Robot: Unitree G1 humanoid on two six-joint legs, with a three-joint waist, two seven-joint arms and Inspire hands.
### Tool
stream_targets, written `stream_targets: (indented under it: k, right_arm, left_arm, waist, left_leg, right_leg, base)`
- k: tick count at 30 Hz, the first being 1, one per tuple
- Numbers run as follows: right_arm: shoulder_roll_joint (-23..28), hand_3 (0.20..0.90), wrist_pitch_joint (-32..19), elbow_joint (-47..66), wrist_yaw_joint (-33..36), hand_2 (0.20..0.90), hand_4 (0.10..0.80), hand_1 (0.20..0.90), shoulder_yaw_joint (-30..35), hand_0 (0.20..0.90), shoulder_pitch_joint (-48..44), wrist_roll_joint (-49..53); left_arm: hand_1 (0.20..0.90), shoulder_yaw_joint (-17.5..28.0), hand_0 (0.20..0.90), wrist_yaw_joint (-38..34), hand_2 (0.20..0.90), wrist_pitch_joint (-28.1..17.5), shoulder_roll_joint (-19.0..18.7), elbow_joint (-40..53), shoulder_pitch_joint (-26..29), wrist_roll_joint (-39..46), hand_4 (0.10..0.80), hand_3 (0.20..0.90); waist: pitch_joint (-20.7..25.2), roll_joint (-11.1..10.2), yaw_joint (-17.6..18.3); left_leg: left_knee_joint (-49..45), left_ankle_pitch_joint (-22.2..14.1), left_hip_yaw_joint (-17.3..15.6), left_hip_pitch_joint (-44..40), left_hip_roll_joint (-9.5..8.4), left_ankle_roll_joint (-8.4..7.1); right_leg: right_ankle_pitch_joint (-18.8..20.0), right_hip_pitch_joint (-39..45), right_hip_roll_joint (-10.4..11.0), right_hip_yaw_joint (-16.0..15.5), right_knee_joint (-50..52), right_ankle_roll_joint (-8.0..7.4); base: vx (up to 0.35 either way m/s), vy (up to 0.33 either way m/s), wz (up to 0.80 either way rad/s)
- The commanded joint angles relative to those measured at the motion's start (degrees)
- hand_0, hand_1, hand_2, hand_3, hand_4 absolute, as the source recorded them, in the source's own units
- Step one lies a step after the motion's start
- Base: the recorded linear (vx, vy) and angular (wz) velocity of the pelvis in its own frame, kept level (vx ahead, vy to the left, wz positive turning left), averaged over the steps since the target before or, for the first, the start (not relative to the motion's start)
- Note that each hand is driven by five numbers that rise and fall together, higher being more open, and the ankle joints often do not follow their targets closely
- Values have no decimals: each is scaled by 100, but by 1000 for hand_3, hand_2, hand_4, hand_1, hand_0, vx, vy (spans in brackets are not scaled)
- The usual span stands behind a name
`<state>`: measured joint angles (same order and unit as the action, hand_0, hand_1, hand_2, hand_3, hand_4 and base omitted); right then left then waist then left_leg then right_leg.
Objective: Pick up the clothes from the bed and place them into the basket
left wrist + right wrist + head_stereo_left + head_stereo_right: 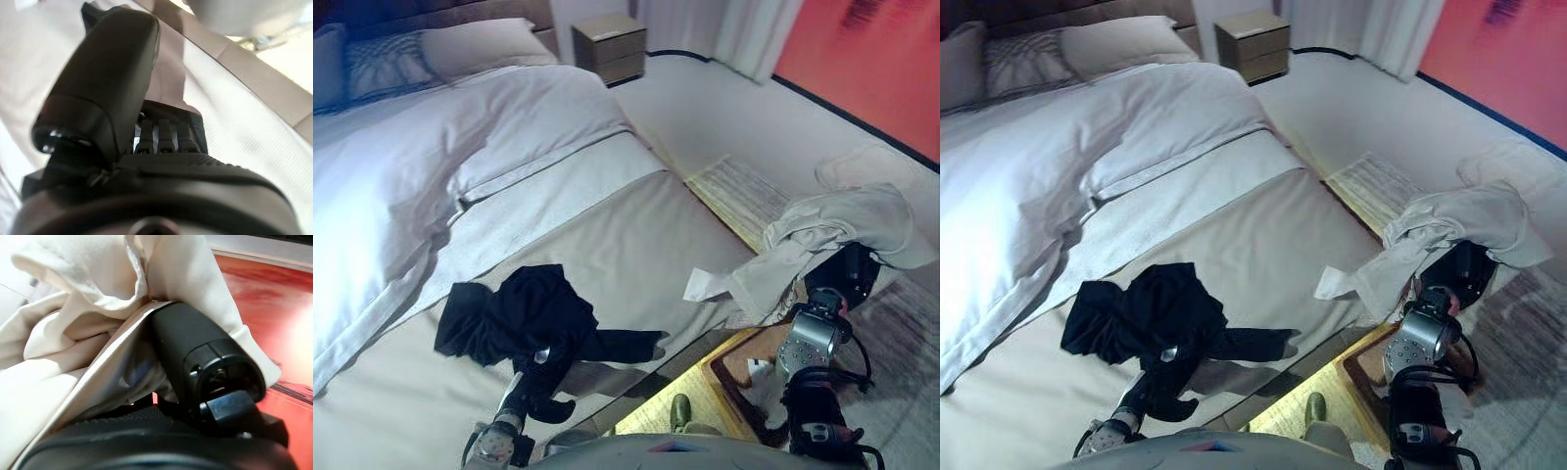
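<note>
A black garment [524, 313] lies crumpled on the beige bed cover [636, 245] near the bed's foot edge. My left hand [540, 380] lies at the garment's near edge. In the left wrist view its fingers [161, 137] are spread away from the thumb, and I see no cloth between them. My right hand [847, 272] is raised beside the bed over the floor. It holds a cream garment [832, 230] that drapes over it, and the thumb [195, 352] presses into the cloth [73, 333]. A brown basket [720, 370] stands on the floor below the right arm, partly hidden by it.
A white duvet [431, 147] and pillows [480, 44] cover the bed's far half. A nightstand [609, 47] stands at the back by a curtain [744, 29]. A striped rug [744, 191] and a pale cord [862, 166] lie on the floor to the right.
</note>
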<state>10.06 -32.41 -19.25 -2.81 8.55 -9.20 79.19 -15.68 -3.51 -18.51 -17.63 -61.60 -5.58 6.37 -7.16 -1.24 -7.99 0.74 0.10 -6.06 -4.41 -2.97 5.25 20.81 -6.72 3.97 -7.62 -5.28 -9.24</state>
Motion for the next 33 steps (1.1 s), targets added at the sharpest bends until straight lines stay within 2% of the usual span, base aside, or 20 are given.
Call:
stream_targets:
  k: [1,2,3,4,5,7,12,16,24,33]
  right_arm:
    - [600,200,-399,1103,-246,300,100,300,-90,300,-791,-738]
    - [602,200,-378,1096,-286,300,100,300,-126,300,-848,-718]
    - [574,200,-331,1055,-276,300,100,300,-193,300,-992,-769]
    - [523,200,-282,987,-201,300,100,300,-299,300,-1170,-835]
    - [467,200,-263,936,-132,300,100,300,-376,300,-1296,-898]
    - [442,200,-189,882,168,300,100,300,-470,300,-1419,-978]
    - [424,200,-165,766,753,300,100,300,-493,300,-1289,-1357]
    - [413,200,-352,602,1117,300,100,300,-420,300,-1109,-1490]
    - [481,200,-488,-177,1919,300,100,300,-322,300,-822,-1761]
    - [695,200,-742,-1660,2844,300,100,300,-178,300,-780,-2206]
  left_arm:
    - [900,338,900,-102,900,-149,-393,-18,157,395,800,900]
    - [900,342,900,-121,900,-150,-391,-44,178,453,800,900]
    - [900,386,900,-180,900,-132,-366,-82,201,558,800,900]
    - [900,462,900,-238,900,-119,-338,-100,217,653,800,900]
    - [900,515,900,-278,900,-121,-307,-122,236,684,800,900]
    - [900,617,900,-336,900,-126,-218,-201,241,663,800,900]
    - [900,508,900,-210,900,-154,-86,-142,201,301,800,900]
    - [900,391,900,-220,900,-195,-13,-40,112,272,800,900]
    - [900,351,900,-178,900,-271,16,-126,15,195,800,900]
    - [900,37,900,8,900,-423,-23,-13,106,223,800,900]
  waist:
    - [63,206,-347]
    - [105,195,-432]
    - [170,153,-592]
    - [205,70,-718]
    - [222,2,-785]
    - [274,-131,-826]
    - [333,-217,-926]
    - [378,-147,-922]
    - [331,71,-959]
    - [35,382,-1121]
  left_leg:
    - [315,130,630,175,97,-290]
    - [307,168,549,276,131,-303]
    - [309,232,413,417,185,-362]
    - [304,282,289,489,233,-461]
    - [305,320,181,543,290,-550]
    - [285,432,57,730,430,-701]
    - [324,646,75,1026,593,-836]
    - [345,653,210,1013,600,-884]
    - [298,728,404,1100,581,-959]
    - [81,781,670,1504,447,-1036]
  right_leg:
    - [-1309,533,1024,-975,2180,153]
    - [-1440,690,1073,-1084,2099,180]
    - [-1654,995,1101,-1332,1821,214]
    - [-1857,1269,1006,-1482,1247,237]
    - [-1903,1443,891,-1529,759,221]
    - [-1831,1536,727,-1415,165,176]
    - [-1950,1711,575,-1601,58,208]
    - [-1979,1697,531,-1690,56,253]
    - [-1996,1688,559,-1813,85,294]
    - [-2117,1491,729,-2015,370,323]
  base:
    - [-222,-73,-162]
    - [-202,-110,-67]
    - [-182,-174,-53]
    - [-152,-228,-84]
    - [-87,-241,-111]
    - [-17,-213,-97]
    - [5,-134,-25]
    - [31,-35,-37]
    - [15,6,6]
    - [-38,3,12]
